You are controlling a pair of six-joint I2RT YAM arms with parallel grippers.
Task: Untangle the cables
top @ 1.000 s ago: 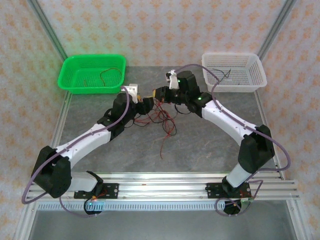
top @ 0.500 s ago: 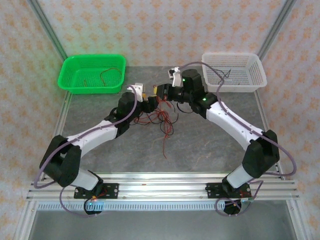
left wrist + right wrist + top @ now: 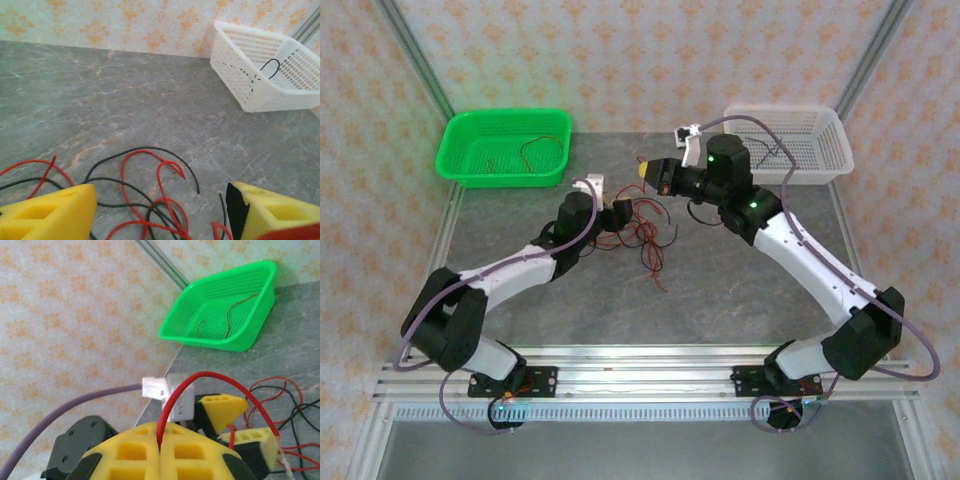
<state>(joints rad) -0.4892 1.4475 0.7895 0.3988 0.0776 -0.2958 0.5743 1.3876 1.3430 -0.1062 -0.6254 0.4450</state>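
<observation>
Your right gripper clamps one red cable, left gripper jaws apart; green basket: two wires, white basket: one.

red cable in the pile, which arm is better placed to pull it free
Right, most likely: the right pincer is shut on a red cable leading to the tangle. The left pincer is open over the tangle, holding nothing, better for pinning it.
</observation>
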